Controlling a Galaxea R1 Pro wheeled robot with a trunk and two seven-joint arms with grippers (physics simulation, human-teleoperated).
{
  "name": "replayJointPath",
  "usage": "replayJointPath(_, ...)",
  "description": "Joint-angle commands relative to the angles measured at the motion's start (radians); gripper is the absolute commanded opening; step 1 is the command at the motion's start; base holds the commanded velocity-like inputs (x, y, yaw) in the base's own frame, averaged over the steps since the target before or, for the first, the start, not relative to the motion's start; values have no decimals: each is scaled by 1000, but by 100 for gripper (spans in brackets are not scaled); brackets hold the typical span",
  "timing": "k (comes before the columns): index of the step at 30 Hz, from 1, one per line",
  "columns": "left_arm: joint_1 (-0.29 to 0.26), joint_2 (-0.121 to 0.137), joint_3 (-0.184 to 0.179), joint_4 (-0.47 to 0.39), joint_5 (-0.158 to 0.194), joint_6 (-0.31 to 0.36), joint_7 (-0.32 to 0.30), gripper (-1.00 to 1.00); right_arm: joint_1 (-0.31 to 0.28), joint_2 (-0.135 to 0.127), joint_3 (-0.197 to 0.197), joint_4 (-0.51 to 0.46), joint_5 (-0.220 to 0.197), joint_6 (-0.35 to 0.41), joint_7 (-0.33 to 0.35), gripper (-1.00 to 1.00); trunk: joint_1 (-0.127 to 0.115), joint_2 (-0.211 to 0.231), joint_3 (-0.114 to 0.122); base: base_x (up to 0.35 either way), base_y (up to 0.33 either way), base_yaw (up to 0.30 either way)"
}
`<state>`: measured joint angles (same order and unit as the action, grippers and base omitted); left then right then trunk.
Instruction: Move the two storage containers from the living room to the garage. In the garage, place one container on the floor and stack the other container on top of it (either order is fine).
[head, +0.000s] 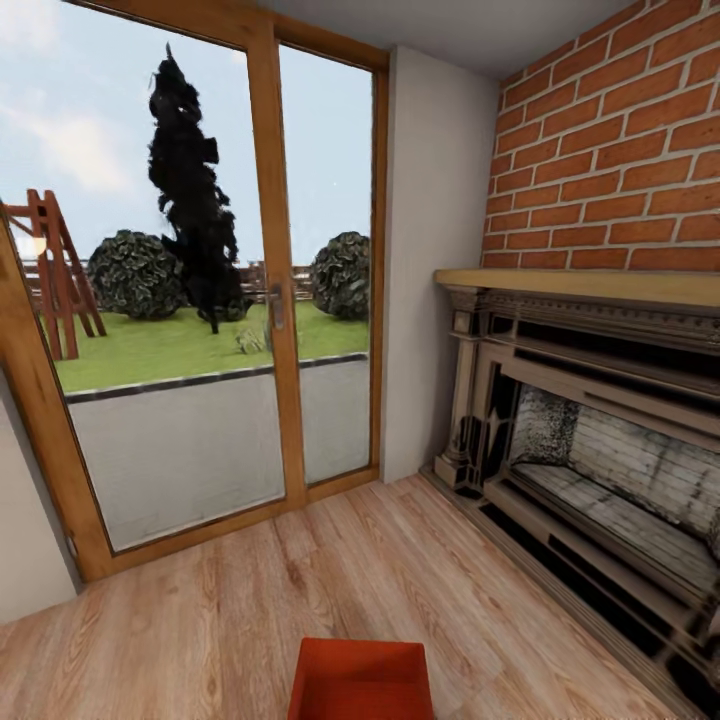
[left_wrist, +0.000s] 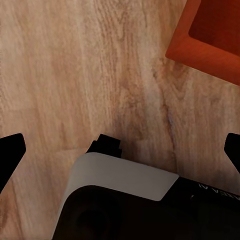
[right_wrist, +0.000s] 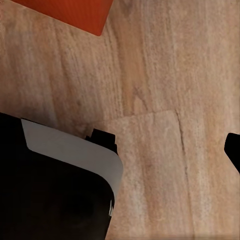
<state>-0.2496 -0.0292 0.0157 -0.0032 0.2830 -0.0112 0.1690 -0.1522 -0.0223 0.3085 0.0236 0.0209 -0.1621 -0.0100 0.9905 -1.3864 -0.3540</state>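
Orange-red plastic catches the eye low down in the head view: one storage container (head: 362, 682) sits on the light wood plank floor (head: 200, 620) of the living room, open top up, at the near edge of the picture and cut off by it. Ahead of it stands a tall glazed door (head: 215, 290) in an orange wooden frame, with a lawn, dark bushes and a black conifer outside. To the right runs a red-brick wall (head: 610, 150) over a fireplace (head: 590, 420) with a pale wooden mantel and a dark, ornate surround.

From the left wrist view, a corner of the container (left_wrist: 210, 40) lies on the planks, well apart from the left gripper (left_wrist: 122, 150) — its black fingers (left_wrist: 10, 150) show only as tips at the two edges of the picture, spread wide with nothing but bare floor between them. Part of the robot's white-and-black body (left_wrist: 125, 200) sits below.

From the right wrist view, another corner of the container (right_wrist: 70, 12) shows, again clear of the arm. One black fingertip (right_wrist: 234, 147) of the right gripper peeks in at the edge — whether that pair is spread or closed I cannot tell.
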Motion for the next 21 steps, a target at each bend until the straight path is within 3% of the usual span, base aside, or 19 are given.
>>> replayJointPath(1,0,0,1,-1,4,-1,3,100,-1,0,3,3,2,-5,-1,100,0,-1,-1,-1,0,0)
replayJointPath(21,0,1,1,-1,5,-2,3,100,-1,5,3,3,1,3,-1,100,0,-1,-1,0,0,-45)
